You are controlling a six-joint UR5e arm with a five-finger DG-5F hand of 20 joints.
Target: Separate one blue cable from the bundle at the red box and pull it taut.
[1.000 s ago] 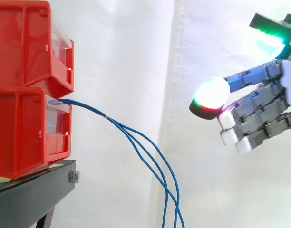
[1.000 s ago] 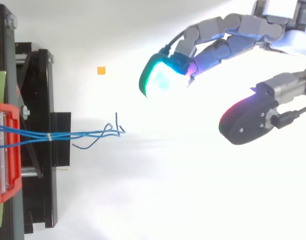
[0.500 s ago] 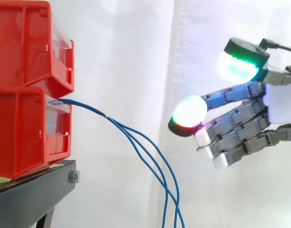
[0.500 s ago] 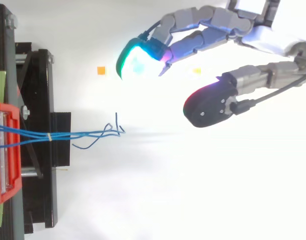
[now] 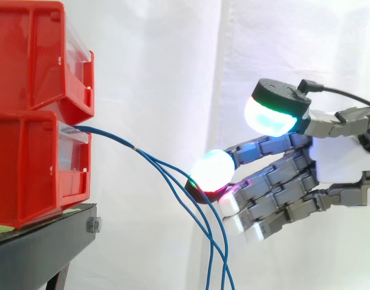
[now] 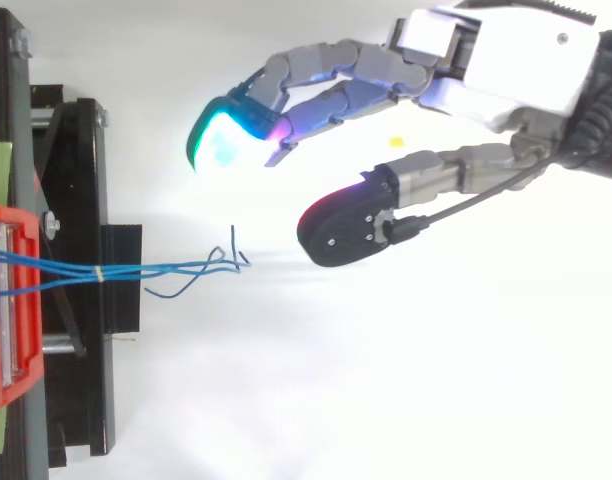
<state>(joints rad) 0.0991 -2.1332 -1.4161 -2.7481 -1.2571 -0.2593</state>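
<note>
1. Where the lower red bin (image 5: 28,163) rests on the black stand (image 5: 40,248), the blue cables (image 5: 112,138) leave its front edge as one tied bundle, then fan apart and droop.
2. Upper red bin (image 5: 28,54), stacked on the lower.
3. Hand (image 5: 339,163), extending from the right edge; fingers (image 6: 221,140) and thumb spread apart, grasping nothing. From above it lies beside the cable ends, not touching them.
</note>
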